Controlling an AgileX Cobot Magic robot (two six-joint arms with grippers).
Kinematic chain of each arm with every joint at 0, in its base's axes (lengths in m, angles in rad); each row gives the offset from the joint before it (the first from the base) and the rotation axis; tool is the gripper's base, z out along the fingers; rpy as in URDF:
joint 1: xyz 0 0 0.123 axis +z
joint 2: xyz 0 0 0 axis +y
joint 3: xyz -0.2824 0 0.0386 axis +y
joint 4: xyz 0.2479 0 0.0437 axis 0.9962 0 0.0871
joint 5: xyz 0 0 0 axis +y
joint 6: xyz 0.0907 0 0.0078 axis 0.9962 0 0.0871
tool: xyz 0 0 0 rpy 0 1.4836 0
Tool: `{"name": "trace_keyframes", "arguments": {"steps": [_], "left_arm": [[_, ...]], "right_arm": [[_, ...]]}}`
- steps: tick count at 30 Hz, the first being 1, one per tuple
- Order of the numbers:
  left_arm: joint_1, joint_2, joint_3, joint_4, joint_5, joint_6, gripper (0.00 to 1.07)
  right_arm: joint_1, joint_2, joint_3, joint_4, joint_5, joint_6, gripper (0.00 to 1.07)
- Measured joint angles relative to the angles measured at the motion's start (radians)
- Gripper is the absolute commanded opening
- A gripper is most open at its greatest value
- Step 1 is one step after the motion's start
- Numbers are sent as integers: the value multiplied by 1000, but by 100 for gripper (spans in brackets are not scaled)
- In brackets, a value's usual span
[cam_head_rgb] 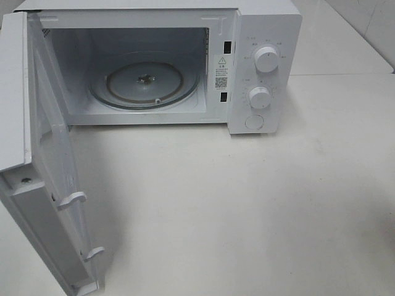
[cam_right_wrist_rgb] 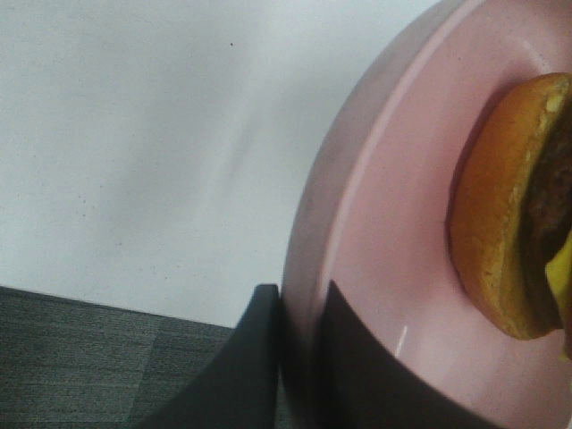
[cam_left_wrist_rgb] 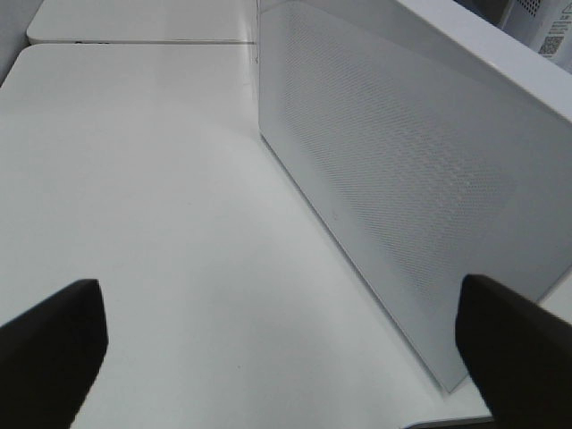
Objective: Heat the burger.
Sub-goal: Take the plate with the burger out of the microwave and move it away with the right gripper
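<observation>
Right gripper (cam_right_wrist_rgb: 299,357) pinches pink plate (cam_right_wrist_rgb: 375,268) rim, burger (cam_right_wrist_rgb: 514,206) on it. Left gripper (cam_left_wrist_rgb: 286,344) wide beside open microwave door (cam_left_wrist_rgb: 411,179); white table (cam_head_rgb: 247,203).

Test bench setup, microwave (cam_head_rgb: 154,68) on bare white table (cam_head_rgb: 247,203)

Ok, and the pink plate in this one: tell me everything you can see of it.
Only the right wrist view shows the pink plate, and only partly. It is round, smooth and glossy, pale pink, with a raised rim and a shallow well. The right end effector is shut on its rim, one dark finger either side. The burger rests in the well, its bun, dark patty and a bit of yellow cheese showing. The white table lies beyond its rim; whether the plate touches it cannot be told.
</observation>
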Motion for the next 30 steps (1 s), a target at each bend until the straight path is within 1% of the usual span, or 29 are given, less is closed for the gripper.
{"name": "trace_keyframes", "arguments": {"steps": [7, 12, 15, 19, 23, 30], "left_arm": [[0, 0, 0, 0, 0, 0, 98], [0, 0, 0, 0, 0, 0, 98], [0, 0, 0, 0, 0, 0, 98], [0, 0, 0, 0, 0, 0, 98], [0, 0, 0, 0, 0, 0, 98], [0, 0, 0, 0, 0, 0, 98]], "right_arm": [[0, 85, 0, 0, -16, 37, 0], [0, 114, -3, 0, -17, 39, 0], [0, 143, -30, 0, -17, 57, 0], [0, 157, -65, -29, -39, 161, 0], [0, 173, -70, -42, -46, 203, 0], [0, 256, -70, -45, -80, 284, 0]]}}
